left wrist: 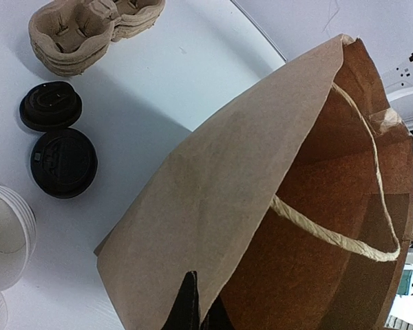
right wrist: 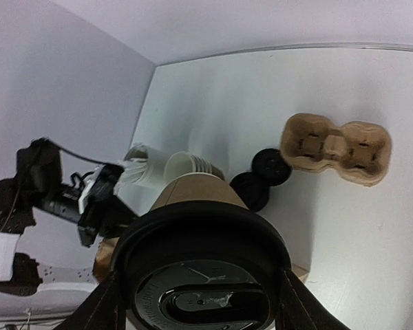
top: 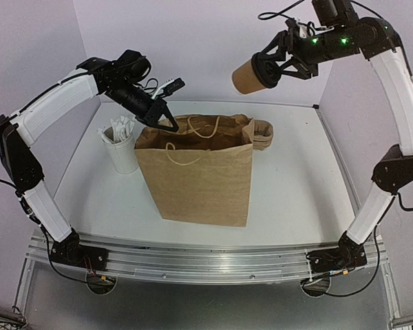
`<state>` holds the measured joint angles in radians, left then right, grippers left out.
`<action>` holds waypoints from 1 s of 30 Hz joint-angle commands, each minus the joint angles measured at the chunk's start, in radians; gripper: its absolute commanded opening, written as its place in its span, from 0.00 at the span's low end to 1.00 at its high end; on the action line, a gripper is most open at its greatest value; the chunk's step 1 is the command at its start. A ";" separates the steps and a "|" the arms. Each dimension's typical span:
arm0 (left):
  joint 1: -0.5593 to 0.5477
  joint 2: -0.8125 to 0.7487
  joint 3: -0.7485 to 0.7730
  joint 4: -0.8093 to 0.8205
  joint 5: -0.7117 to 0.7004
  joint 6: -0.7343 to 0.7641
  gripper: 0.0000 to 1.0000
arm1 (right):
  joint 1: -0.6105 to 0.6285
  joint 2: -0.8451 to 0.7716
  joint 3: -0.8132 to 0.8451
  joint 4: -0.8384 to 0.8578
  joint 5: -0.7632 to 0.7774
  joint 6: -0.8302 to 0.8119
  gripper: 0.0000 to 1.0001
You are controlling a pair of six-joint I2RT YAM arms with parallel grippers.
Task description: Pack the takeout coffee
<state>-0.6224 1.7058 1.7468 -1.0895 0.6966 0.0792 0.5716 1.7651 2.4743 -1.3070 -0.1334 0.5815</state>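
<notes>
Right gripper (top: pixel 267 69): fingers closed on the takeout coffee (top: pixel 246 77), one on either side of its black lid (right wrist: pixel 201 289), with the brown cup held high in the air and tipped well onto its side, base pointing left. The cup hangs above and just off the far right corner of the paper bag (top: pixel 196 182), not yet over the mouth and touching nothing else. Left gripper (top: pixel 166 122): set at the bag's left rim, one finger outside the paper and one apparently inside, seemingly nipping the edge to keep the mouth open, though the wrist view crops the fingers too low to be sure. Hazards, as judged: the hold sits at the lid end, so a tilted cup could work loose from its lid or leak. Unless turned upright before release, the cup would land on its side. The twine handles (left wrist: pixel 330 237) droop across the opening and could catch the cup on the way down. The bag is light and soft-walled, so a knock on the rim might fold or tip it. Surroundings on the table (top: pixel 296 179): a stack of pulp cup carriers (right wrist: pixel 336 148) behind the bag, two loose black lids (left wrist: pixel 62 161) beside them, a stack of lidless cups (left wrist: pixel 7 237), and a white cup of wrapped straws (top: pixel 122 151) left of the bag. None lies between cup and bag mouth.
</notes>
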 commanded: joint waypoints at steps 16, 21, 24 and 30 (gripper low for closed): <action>-0.002 0.032 0.071 -0.004 -0.038 -0.015 0.00 | 0.341 0.122 -0.034 0.161 -0.168 0.036 0.34; -0.007 0.034 0.080 -0.006 -0.038 -0.029 0.00 | 0.372 0.180 -0.001 0.120 -0.086 -0.013 0.32; -0.012 0.034 0.083 -0.007 -0.038 -0.040 0.00 | 0.392 0.243 0.048 0.072 -0.038 -0.043 0.32; -0.021 0.035 0.086 -0.007 -0.036 -0.058 0.00 | 0.425 0.330 0.100 -0.025 0.044 -0.093 0.31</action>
<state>-0.6334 1.7306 1.7881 -1.0891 0.6757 0.0429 0.9756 2.0504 2.5322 -1.2319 -0.1808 0.5467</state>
